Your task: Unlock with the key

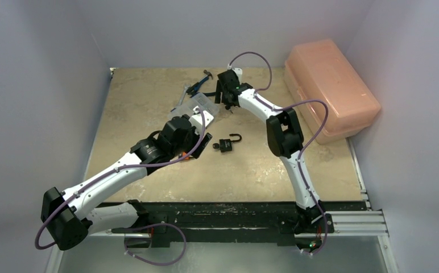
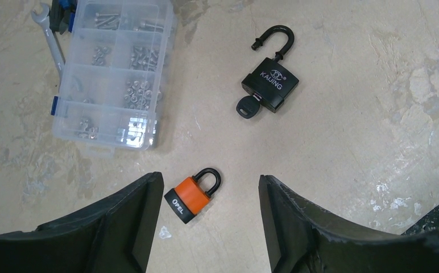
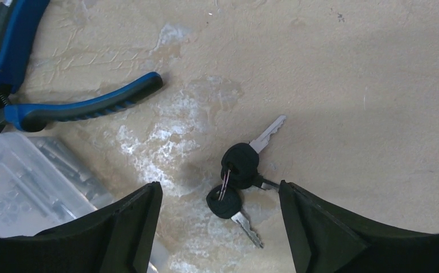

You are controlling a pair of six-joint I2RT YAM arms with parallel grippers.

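One black padlock [image 2: 270, 85] lies open-shackled; key [image 2: 245, 108] in it.

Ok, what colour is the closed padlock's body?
The closed padlock is orange with a black base; left wrist view.

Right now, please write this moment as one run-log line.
left claw: open over shut orange padlock | right claw: open over keys | black padlock: open, key inside

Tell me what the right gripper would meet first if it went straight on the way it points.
Most likely the bunch of black-headed silver keys lying on the beige table, between the right gripper's open fingers; depth is unclear, but nothing else shows in that line.
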